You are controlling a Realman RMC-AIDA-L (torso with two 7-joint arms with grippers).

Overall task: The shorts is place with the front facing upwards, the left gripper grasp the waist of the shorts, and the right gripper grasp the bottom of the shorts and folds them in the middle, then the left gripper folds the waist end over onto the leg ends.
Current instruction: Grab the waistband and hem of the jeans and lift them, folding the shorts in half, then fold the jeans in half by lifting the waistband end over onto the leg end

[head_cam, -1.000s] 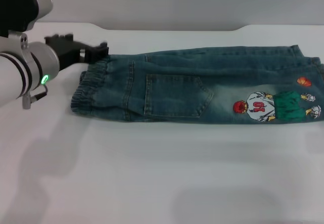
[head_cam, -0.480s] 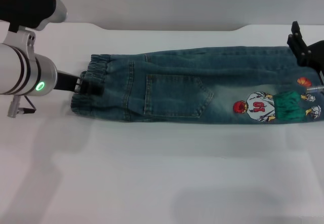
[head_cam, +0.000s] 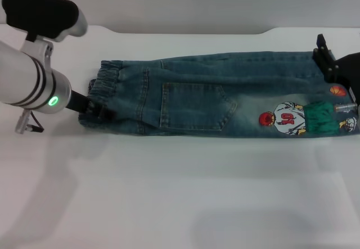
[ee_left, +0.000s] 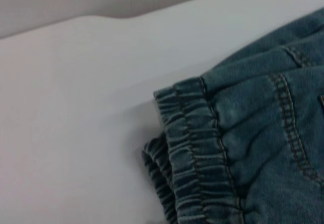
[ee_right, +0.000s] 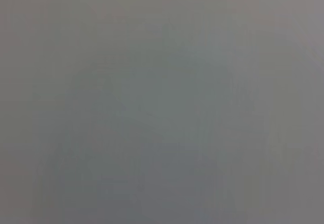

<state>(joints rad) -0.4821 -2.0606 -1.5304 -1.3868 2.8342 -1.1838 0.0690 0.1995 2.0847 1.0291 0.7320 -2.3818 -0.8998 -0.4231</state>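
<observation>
Blue denim shorts (head_cam: 214,100) lie flat on the white table, folded lengthwise, with a cartoon patch (head_cam: 292,118) near the right end. The ruffled waist (head_cam: 104,89) is at the left and fills much of the left wrist view as the waist (ee_left: 197,153). My left gripper (head_cam: 94,108) sits at the waist's near left corner, touching the band. The leg ends (head_cam: 350,120) are at the far right. My right gripper (head_cam: 332,69) hangs over their far corner and hides part of the hem. The right wrist view is plain grey.
The white table (head_cam: 180,193) stretches wide in front of the shorts. Its far edge (head_cam: 185,32) runs just behind them, against a grey wall. My silver left arm (head_cam: 28,86) with its green light covers the table's left side.
My left gripper has swung from behind the waist round to its near left corner. My right gripper came into view at the right and moved slightly left over the leg ends.
</observation>
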